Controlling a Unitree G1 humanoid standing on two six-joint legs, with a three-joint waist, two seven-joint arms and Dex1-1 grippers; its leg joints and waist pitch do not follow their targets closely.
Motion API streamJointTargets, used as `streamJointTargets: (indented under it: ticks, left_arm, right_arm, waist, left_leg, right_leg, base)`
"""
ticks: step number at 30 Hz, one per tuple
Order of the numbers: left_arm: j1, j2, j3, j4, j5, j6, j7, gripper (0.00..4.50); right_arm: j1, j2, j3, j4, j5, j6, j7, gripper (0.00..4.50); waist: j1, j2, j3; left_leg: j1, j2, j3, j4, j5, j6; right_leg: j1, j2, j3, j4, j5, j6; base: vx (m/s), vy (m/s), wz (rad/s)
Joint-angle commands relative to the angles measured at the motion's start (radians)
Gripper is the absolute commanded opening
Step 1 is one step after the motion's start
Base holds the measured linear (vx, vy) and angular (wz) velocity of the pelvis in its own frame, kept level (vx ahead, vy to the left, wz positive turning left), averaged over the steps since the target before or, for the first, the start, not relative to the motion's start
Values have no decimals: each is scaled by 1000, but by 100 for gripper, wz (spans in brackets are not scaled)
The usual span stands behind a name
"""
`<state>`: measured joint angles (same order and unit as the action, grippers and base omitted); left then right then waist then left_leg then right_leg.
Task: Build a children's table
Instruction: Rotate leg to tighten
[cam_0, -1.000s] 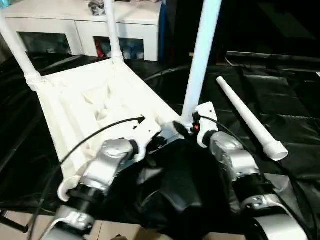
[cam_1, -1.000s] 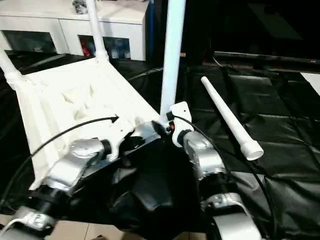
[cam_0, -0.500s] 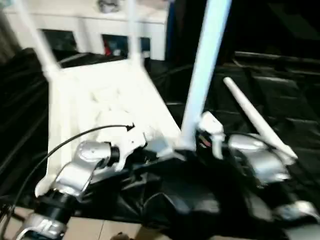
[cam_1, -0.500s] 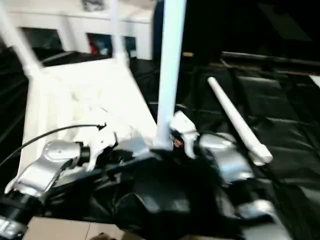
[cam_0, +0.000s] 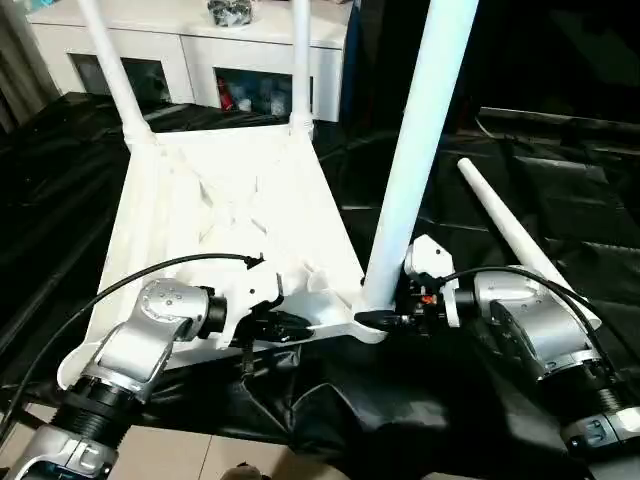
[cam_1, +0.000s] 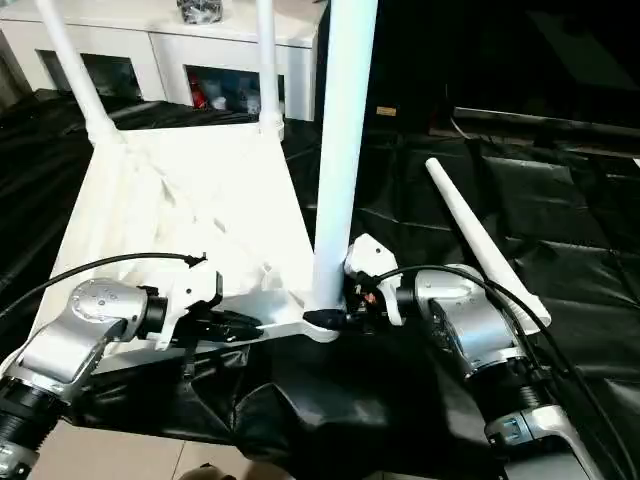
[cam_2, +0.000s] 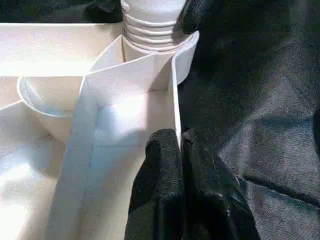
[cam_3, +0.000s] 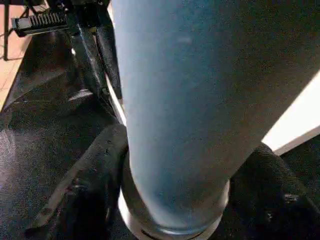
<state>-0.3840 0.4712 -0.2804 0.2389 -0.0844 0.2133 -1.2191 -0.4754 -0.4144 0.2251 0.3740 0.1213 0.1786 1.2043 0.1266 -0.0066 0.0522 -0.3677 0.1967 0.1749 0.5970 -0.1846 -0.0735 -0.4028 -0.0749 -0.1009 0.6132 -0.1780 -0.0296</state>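
While table top (cam_0: 230, 210) lies upside down, L hand (cam_2: 181, 150) clenched on its rim, R hand (cam_3: 175, 200) grasping upright leg (cam_0: 415, 150) at base.

A black sheet (cam_0: 560, 190) carries the upturned table top (cam_0: 230, 210) (ribs up) and a loose leg (cam_0: 505, 225)

No readable text

We find no lettering, label, brand or number we can read — not on any surface in these views.
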Motion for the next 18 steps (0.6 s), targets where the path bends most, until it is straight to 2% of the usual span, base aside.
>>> streamJointTargets:
  ticks: [1,7,11,12,14,15,17,18]
  left_arm:
    - [-9,-16,-21,-45,-32,-34,-26,0]
    - [-12,-29,-17,-33,-15,-32,19,0]
    - [-35,-91,-1,4,18,-11,134,0]
    - [-51,-125,6,25,31,2,193,0]
    - [-62,-147,10,39,39,11,231,0]
    - [-87,-200,23,71,60,42,332,0]
    - [-124,-275,35,118,78,75,454,0]
    - [-137,-303,41,135,83,88,499,0]
  right_arm:
    - [2,7,29,-25,4,0,23,270]
    - [21,19,34,-32,7,6,17,263]
    - [47,80,14,-20,16,33,-78,262]
    - [42,118,-1,9,7,40,-149,262]
    - [37,143,-11,29,0,44,-198,262]
    - [23,195,-31,78,-17,46,-302,262]
    - [-9,270,-64,153,-28,50,-445,262]
    - [-22,297,-76,180,-31,50,-496,262]
  waist:
    - [-3,-5,-66]
    - [0,-5,-66]
    - [6,-5,-65]
    - [6,-1,-63]
    - [1,-4,-60]
    - [0,-5,-60]
    - [-11,-4,-51]
    - [-22,-3,-52]
  left_leg:
    - [10,41,-10,-69,-164,51]
    - [12,42,-10,-69,-171,47]
    - [15,43,-10,-71,-178,40]
    - [13,41,-11,-72,-189,33]
    - [17,38,-12,-74,-224,15]
    - [19,37,-13,-75,-237,8]
    - [24,33,-14,-76,-274,-4]
    - [26,30,-17,-75,-296,-13]
  right_leg:
    - [53,-79,61,-74,-248,-170]
    - [52,-79,62,-77,-266,-161]
    - [49,-79,62,-80,-274,-156]
    - [51,-81,61,-82,-298,-150]
    - [49,-81,59,-92,-371,-131]
    - [49,-83,57,-98,-411,-115]
    - [43,-82,53,-110,-489,-99]
    - [44,-84,48,-118,-545,-80]
  base:
    - [0,0,0]
    - [0,0,0]
    - [0,0,0]
    - [0,0,0]
    - [0,0,0]
    - [0,0,0]
    - [0,0,0]
    - [0,0,0]
